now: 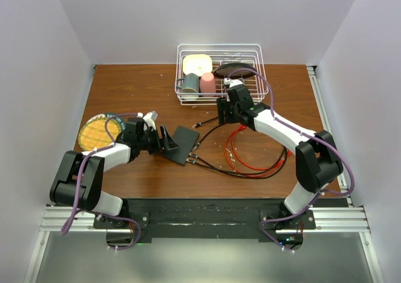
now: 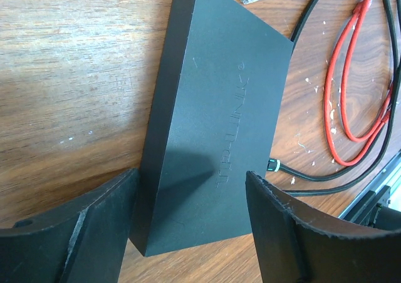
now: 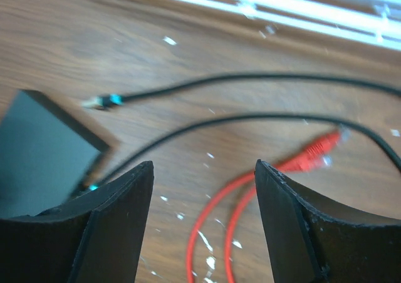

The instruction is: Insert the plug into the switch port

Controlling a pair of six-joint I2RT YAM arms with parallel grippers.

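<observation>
Currently switch sits betw. spread jaws of left hand.

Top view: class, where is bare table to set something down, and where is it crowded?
Bare wood: back left corner, between the wire rack and the yellow disc. Crowded: right of the switch, where black and red cables coil.

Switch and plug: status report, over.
Left end effector open over the switch. Right end effector open, empty. Plug lying loose, not inserted. Red cable nearby.
</observation>
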